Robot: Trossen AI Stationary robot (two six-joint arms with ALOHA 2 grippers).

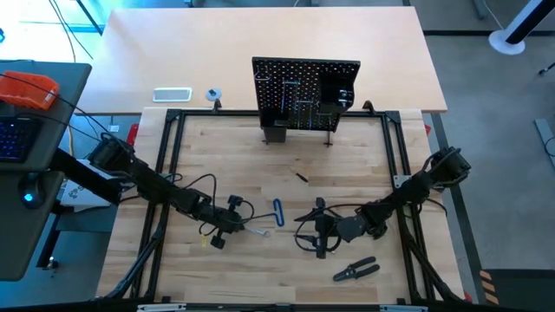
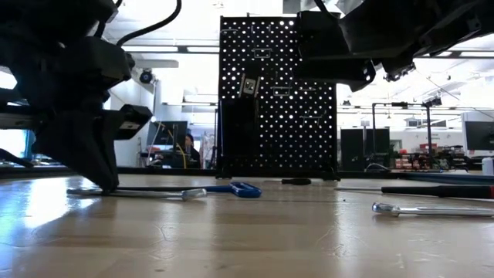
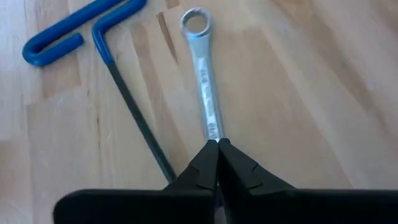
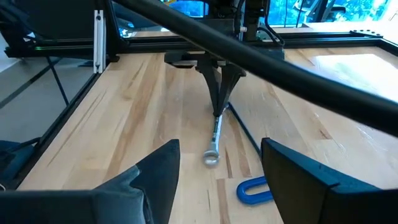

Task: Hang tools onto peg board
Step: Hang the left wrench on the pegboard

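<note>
A silver wrench (image 3: pixel 205 81) lies on the wooden table, its ring end (image 3: pixel 194 22) pointing away from my left gripper (image 3: pixel 217 144), which is shut on its other end. A blue-handled bent key (image 3: pixel 93 28) lies flat right beside the wrench. My right gripper (image 4: pixel 217 186) hovers open a little to the right of both tools, facing the left gripper (image 4: pixel 217 93), with nothing between its fingers. Black-handled pliers (image 1: pixel 355 270) lie near the table's front edge. The peg board (image 1: pixel 305 94) stands upright at the far edge with mostly bare hooks and a black holder on it. My left gripper pinches the wrench's shank (image 3: pixel 213 130) between its two fingers, at the end opposite the ring; the fingers hide that end. They slant down from the table's left side and lie along the wrench. The ring end (image 4: pixel 211 158) rests on the table.
A small dark tool (image 1: pixel 301 178) lies mid-table before the peg board. In the low view a dark screwdriver (image 2: pixel 440 190) and a silver wrench (image 2: pixel 424 208) lie on the right. A white tray (image 1: pixel 172 94) and a tape roll (image 1: pixel 213 94) sit beyond the frame.
</note>
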